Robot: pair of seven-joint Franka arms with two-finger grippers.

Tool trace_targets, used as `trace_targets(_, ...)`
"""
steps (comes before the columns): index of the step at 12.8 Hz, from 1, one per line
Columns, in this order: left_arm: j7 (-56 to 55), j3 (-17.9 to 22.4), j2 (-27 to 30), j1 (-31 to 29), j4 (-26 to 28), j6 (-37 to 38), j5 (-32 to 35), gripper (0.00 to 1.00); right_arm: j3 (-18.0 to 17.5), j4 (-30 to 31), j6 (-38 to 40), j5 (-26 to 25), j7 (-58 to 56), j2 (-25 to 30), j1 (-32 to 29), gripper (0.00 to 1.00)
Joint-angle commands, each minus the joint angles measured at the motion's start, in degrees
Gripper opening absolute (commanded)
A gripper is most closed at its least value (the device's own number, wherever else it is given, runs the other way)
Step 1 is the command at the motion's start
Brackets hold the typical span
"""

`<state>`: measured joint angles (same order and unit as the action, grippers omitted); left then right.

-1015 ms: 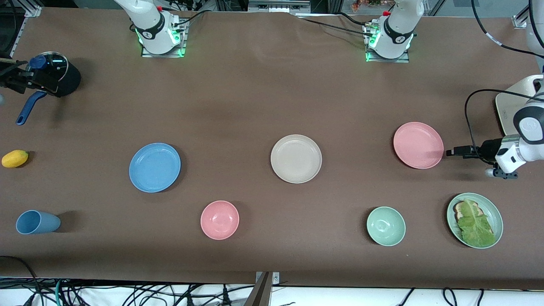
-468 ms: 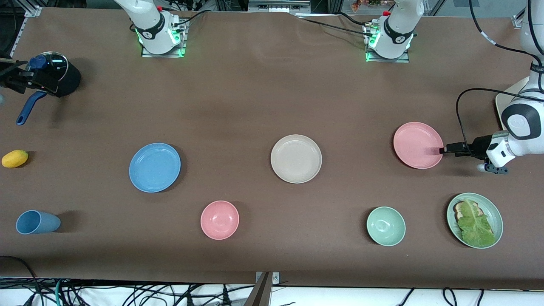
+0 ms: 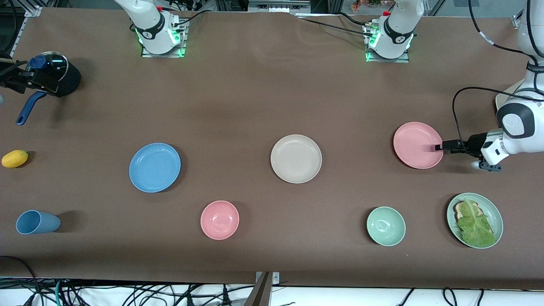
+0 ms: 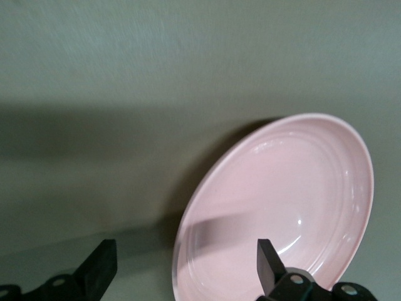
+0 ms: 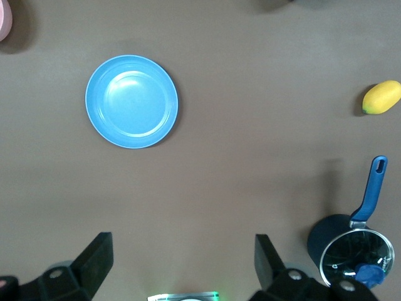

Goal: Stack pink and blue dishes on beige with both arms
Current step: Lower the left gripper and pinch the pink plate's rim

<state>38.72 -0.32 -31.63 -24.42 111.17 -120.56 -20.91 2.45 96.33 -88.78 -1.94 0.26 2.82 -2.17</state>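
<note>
My left gripper (image 3: pixel 439 147) has advanced; its spread fingers (image 4: pixel 268 266) now straddle the pink plate's (image 3: pixel 416 144) rim, ready to pinch. My right gripper (image 5: pixel 182 266) waits high, fingers released.

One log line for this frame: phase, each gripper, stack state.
phase: reach | left gripper: open, straddling pink plate rim | right gripper: open, waiting above table | blue plate, beige plate: unstacked

Lemon (image 3: pixel 15 158), blue cup (image 3: pixel 37 222), pink bowl (image 3: pixel 219 219)
</note>
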Motion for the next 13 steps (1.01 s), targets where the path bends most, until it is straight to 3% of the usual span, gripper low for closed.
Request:
trace_targets(1,2.3,-0.6,3.1,-1.5,4.9,-1.4,-2.6,0.99,-0.2,0.9,0.2,0.7,-0.7,1.0,-0.6,1.00)
trace_targets(4,2.7,-0.6,7.4,-1.6,10.5,-4.9,-2.7,0.95,-0.2,0.9,0.2,0.7,-0.7,0.9,-0.6,1.00)
trace_targets(8,1.9,-0.6,7.6,-1.6,9.9,-4.5,-3.9,0.85,0.0,0.9,0.1,0.7,-0.7,0.9,-0.6,1.00)
trace_targets(11,1.7,-0.5,6.9,-1.4,9.9,-5.1,-6.5,0.86,0.0,0.9,0.1,0.7,-0.7,0.9,-0.6,1.00)
trace_targets(13,1.6,-0.5,6.5,-1.3,9.9,-5.8,-6.6,0.92,0.0,0.9,0.1,0.7,-0.7,0.9,-0.6,1.00)
